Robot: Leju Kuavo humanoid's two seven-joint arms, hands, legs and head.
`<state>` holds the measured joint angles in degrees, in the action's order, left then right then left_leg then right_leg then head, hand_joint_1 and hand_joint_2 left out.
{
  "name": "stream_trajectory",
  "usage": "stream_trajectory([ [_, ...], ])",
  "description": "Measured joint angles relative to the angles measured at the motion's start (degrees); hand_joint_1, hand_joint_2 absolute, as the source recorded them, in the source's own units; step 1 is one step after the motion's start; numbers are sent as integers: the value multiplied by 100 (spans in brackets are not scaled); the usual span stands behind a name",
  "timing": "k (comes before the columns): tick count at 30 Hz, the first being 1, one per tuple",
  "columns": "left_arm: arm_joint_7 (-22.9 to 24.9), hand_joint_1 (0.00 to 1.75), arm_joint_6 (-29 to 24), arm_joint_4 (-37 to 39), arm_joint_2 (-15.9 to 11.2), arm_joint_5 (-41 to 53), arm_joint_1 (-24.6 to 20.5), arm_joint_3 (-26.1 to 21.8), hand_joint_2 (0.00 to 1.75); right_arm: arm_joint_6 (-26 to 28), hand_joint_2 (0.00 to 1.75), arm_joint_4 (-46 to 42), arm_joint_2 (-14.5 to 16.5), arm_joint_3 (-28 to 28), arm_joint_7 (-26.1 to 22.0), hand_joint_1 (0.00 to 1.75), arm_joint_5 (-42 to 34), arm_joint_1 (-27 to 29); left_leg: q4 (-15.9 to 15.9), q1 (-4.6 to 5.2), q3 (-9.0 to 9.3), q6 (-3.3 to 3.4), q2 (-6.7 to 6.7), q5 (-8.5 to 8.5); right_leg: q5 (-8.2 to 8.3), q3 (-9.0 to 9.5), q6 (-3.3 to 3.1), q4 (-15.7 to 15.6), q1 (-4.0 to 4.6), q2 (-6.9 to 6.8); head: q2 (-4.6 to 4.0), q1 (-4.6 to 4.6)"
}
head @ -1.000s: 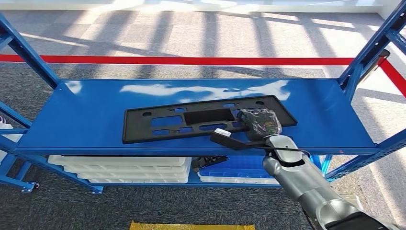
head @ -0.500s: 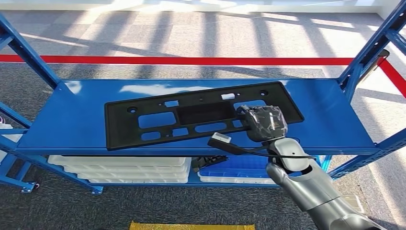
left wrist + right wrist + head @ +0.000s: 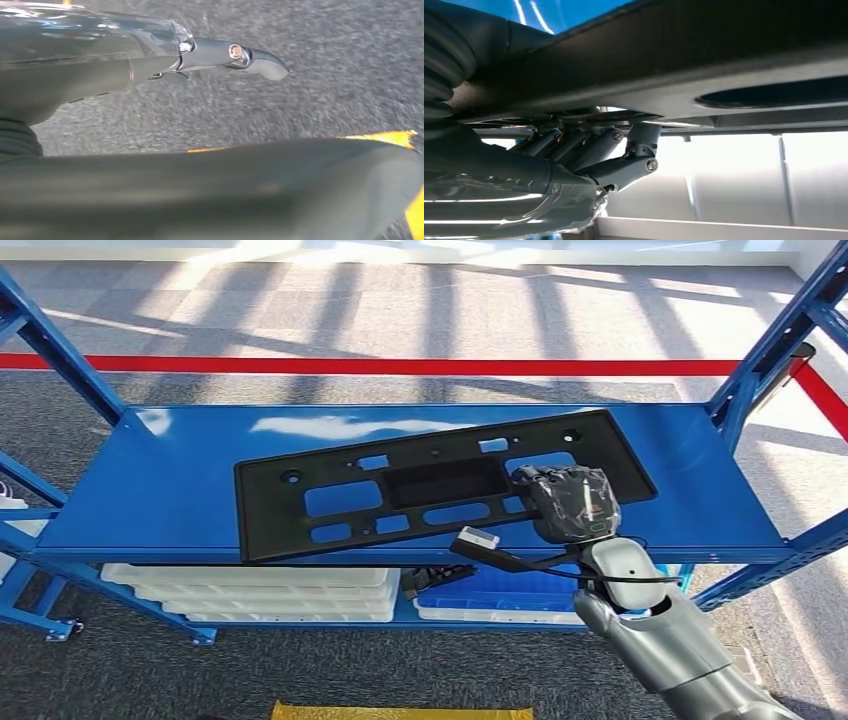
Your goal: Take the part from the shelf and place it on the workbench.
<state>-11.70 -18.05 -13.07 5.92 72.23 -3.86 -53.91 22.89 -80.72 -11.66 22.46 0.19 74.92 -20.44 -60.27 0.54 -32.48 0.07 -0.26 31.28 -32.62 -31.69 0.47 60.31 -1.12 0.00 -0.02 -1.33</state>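
Note:
The part [image 3: 400,490] is a long black plastic panel with several cut-outs. It hangs tilted just above the blue shelf [image 3: 170,480], its left end lower and nearer to me. My right hand [image 3: 572,505] grips it at the right end of its front edge. In the right wrist view the fingers [image 3: 624,170] curl over the panel's top face into a cut-out. My left hand [image 3: 150,65] hangs over grey carpet, with its fingers apart and nothing in it.
Blue shelf uprights stand at the left [image 3: 60,360] and right [image 3: 780,340]. On the lower shelf lie white trays [image 3: 250,590] and a blue bin [image 3: 500,595]. A red line [image 3: 400,367] crosses the floor behind. A yellow strip [image 3: 400,712] lies near my feet.
The panel has come up off the shelf in my right hand and tilted, then shifted a little to the right. My right arm has pulled back toward me.

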Motion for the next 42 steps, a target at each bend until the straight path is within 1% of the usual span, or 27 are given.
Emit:
stream_trajectory([
  [4,-109,0,150,0,0,-21,-4,1,175,90,175,-35,-10,-10,20,175,108,43,-8,27,-11,43,-1,4,17,-4,41,-12,-27,2,0,-1],
  [7,-141,0,333,0,8,-74,-6,-1,175,126,175,-70,-17,-22,31,175,155,39,127,3,45,149,14,-78,-10,7,102,-7,-24,4,-1,1],
  [8,-132,0,381,0,13,-84,-8,-2,175,137,175,-80,-20,-26,33,175,176,30,190,-18,73,185,23,-112,-95,-44,113,114,-15,5,-1,3],
  [9,-119,0,411,0,17,-98,-9,-3,175,150,175,-85,-23,-29,37,175,201,23,232,-40,94,207,32,-135,-229,-154,118,351,-12,5,0,4],
  [11,-98,0,458,0,19,-123,-9,-8,175,173,175,-78,-22,-29,48,175,246,25,244,-47,100,220,36,-138,-497,-501,140,1013,-19,5,1,5],
  [12,-94,0,476,0,20,-131,-6,-10,175,180,175,-72,-22,-28,52,175,268,36,242,-52,103,215,34,-133,-533,-640,158,1252,-29,4,1,5],
  [13,-90,0,498,0,23,-132,-3,-11,175,186,175,-67,-21,-26,55,175,292,43,236,-61,108,204,32,-124,-462,-704,181,1314,-40,3,1,5],
  [14,-85,0,514,0,26,-133,-1,-12,175,193,175,-62,-21,-25,55,175,314,45,221,-79,115,178,29,-106,-283,-669,213,1162,-55,0,1,6],
  [16,-75,0,547,0,27,-153,-2,-17,175,215,175,-53,-18,-21,55,175,338,41,142,-113,116,81,17,-31,117,-449,292,551,-80,-4,0,10],
  [17,-60,0,570,0,23,-169,-5,-27,175,229,175,-45,-15,-19,56,175,342,38,80,-118,93,30,9,7,207,-354,294,300,-83,-1,0,19],
  [18,-47,0,594,0,20,-192,-9,-39,175,241,175,-38,-11,-17,56,175,344,44,31,-112,66,-11,2,32,224,-314,271,179,-80,5,0,21],
  [20,-21,0,647,0,17,-242,-9,-79,175,252,175,-25,-3,-13,57,175,350,63,-16,-96,17,-57,-5,29,173,-329,188,183,-71,20,0,28],
  [22,-13,0,692,0,19,-288,-6,-115,175,253,175,-12,9,-10,57,175,357,69,-71,-101,-8,-99,-3,97,179,-358,154,215,-88,13,-1,27],
  [24,-11,0,723,0,20,-312,-14,-144,175,254,175,-2,27,-9,56,175,366,56,-435,-110,-140,-145,0,383,183,-367,126,212,-101,-11,-1,27],
  [26,-8,0,736,1,20,-319,-18,-166,175,258,175,12,37,-6,49,175,374,53,-1111,-111,-401,-169,1,741,190,-371,107,213,-82,-40,0,28],
  [27,-3,0,740,1,20,-320,-15,-176,175,263,175,18,38,-3,43,175,381,55,-1381,-107,-501,-163,2,836,194,-374,98,214,-65,-50,0,28],
  [28,4,0,744,1,20,-321,-12,-185,175,273,175,23,39,1,37,175,397,57,-1483,-99,-526,-140,2,830,200,-378,85,214,-44,-56,0,28],
  [29,13,0,747,1,20,-320,-11,-191,175,287,175,25,39,6,32,175,415,56,-1379,-82,-458,-96,1,722,208,-380,71,214,-20,-57,0,28],
  [31,28,0,749,0,15,-316,-18,-197,175,324,175,23,43,10,29,175,450,45,-718,-8,-119,67,-9,364,229,-384,38,207,14,-54,-1,28],
  [32,33,0,749,1,10,-312,-23,-199,175,340,175,23,45,11,29,175,459,36,-398,32,33,150,-16,222,242,-391,27,203,27,-51,-1,29],
  [33,37,0,749,1,5,-308,-27,-202,175,354,175,24,51,12,29,175,467,29,-186,75,125,208,-22,135,260,-403,27,198,22,-50,-1,31],
  [35,47,0,752,1,-1,-299,-26,-204,175,371,175,26,69,13,29,175,478,26,-78,120,147,245,-25,79,313,-428,62,180,1,-48,-1,31],
  [37,53,0,765,0,-4,-286,-32,-204,175,394,175,27,81,9,26,175,455,30,63,95,151,269,-9,-8,315,-461,123,178,-1,-36,-1,32],
  [38,52,0,774,0,-6,-276,-41,-204,175,414,175,28,81,4,19,175,426,27,139,71,141,286,2,-68,218,-494,146,239,8,-27,-1,35],
  [39,50,0,783,0,-4,-265,-51,-204,175,436,175,29,81,-2,7,175,388,21,203,46,115,290,15,-124,40,-545,162,389,16,-17,-1,42],
  [41,48,0,798,0,5,-250,-52,-204,175,470,175,38,83,-9,-23,175,303,18,206,38,16,283,30,-201,-425,-667,179,933,16,-11,-1,52],
  [42,51,0,809,1,9,-249,-47,-204,175,476,175,48,84,-10,-33,175,264,22,195,38,-38,275,38,-232,-575,-702,189,1214,16,-11,-1,55],
])
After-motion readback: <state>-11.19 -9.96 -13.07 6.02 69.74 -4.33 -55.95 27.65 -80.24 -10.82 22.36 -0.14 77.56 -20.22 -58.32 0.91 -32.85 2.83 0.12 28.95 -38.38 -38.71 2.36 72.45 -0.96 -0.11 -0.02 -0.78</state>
